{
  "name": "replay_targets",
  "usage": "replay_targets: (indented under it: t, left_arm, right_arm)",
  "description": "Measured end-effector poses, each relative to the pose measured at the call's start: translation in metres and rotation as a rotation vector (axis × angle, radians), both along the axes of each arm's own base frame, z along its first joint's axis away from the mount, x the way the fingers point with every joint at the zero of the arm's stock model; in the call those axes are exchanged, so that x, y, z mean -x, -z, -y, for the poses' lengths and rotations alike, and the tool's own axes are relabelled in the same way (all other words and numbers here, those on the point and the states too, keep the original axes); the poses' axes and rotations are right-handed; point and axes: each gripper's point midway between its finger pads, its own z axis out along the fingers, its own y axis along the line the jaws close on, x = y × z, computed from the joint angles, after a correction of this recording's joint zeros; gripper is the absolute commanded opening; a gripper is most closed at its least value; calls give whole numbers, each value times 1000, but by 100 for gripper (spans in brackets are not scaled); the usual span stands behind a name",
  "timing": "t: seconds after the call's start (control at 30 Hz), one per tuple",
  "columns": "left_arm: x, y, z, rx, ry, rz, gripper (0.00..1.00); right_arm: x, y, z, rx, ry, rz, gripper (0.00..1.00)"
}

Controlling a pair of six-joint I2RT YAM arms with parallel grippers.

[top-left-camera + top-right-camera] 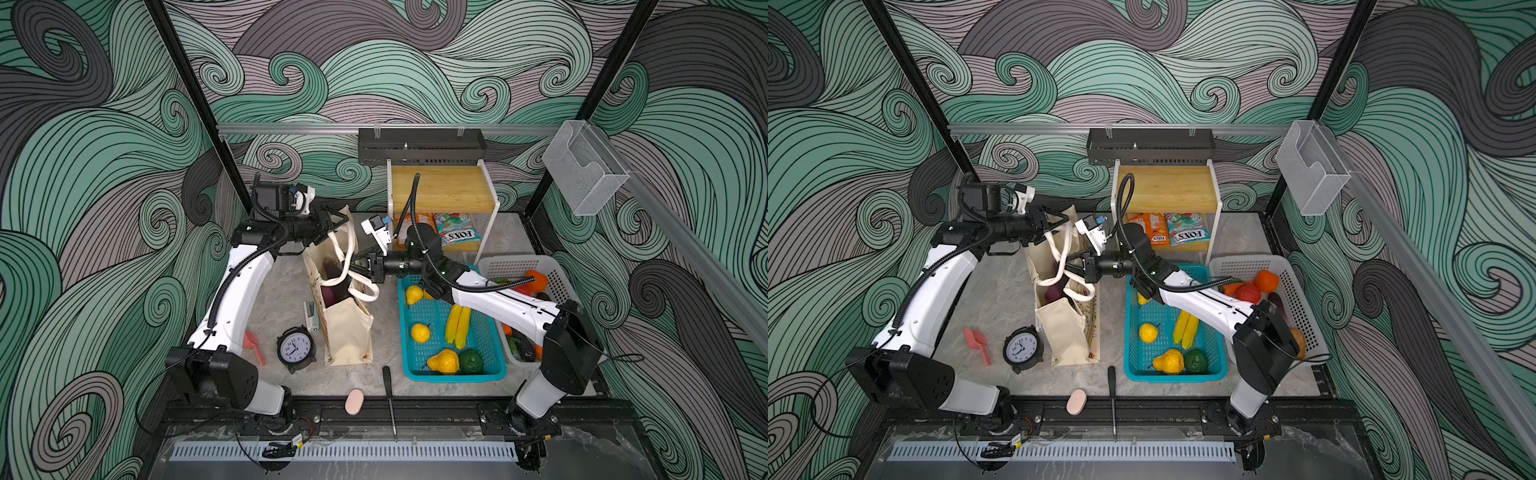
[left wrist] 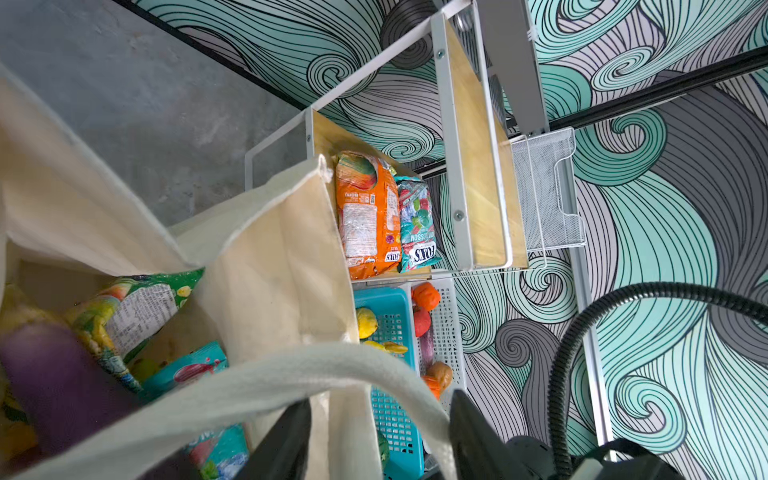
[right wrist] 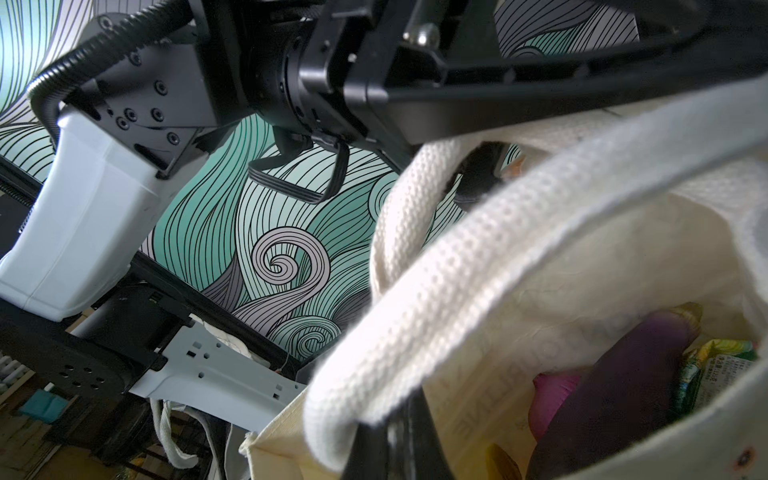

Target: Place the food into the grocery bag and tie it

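We find the grocery bag (image 1: 347,328) standing mid-table; in it lie an eggplant (image 1: 332,272) and snack packets (image 2: 137,307); the alarm clock (image 1: 295,347) sits just left of it, a scoop (image 1: 254,347) further left; right of the bag we see two baskets side by side, the inner basket (image 1: 453,377) holding bananas (image 1: 457,326), the outer basket (image 1: 515,262) beyond it; behind them stands a shelf rack (image 1: 444,189) with candy bags (image 1: 457,235) on its lower shelf; a screwdriver (image 1: 388,399) and, left of it, a pad (image 1: 354,401) lie at the front edge.
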Motion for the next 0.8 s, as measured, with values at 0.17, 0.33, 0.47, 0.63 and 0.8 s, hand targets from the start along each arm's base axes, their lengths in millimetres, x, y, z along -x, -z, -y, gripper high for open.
replay_targets:
  t: [0.17, 0.33, 0.47, 0.63, 0.8]
  left_arm:
    - [-3, 2, 6, 28, 35, -5, 32]
    - [-1, 3, 7, 12, 54, 6, 36]
    - [2, 11, 2, -50, 59, 11, 26]
    - [5, 13, -3, -107, 63, 21, 0]
    - [5, 5, -3, -115, 60, 40, 0]
  right_arm:
    - [0, 1, 0, 5, -2, 4, 0]
    - [0, 2, 0, 10, -3, 14, 0]
    - [1, 3, 0, 13, -3, 12, 0]
    - [2, 5, -1, 18, -5, 9, 0]
    - [1, 5, -1, 19, 1, 9, 14]
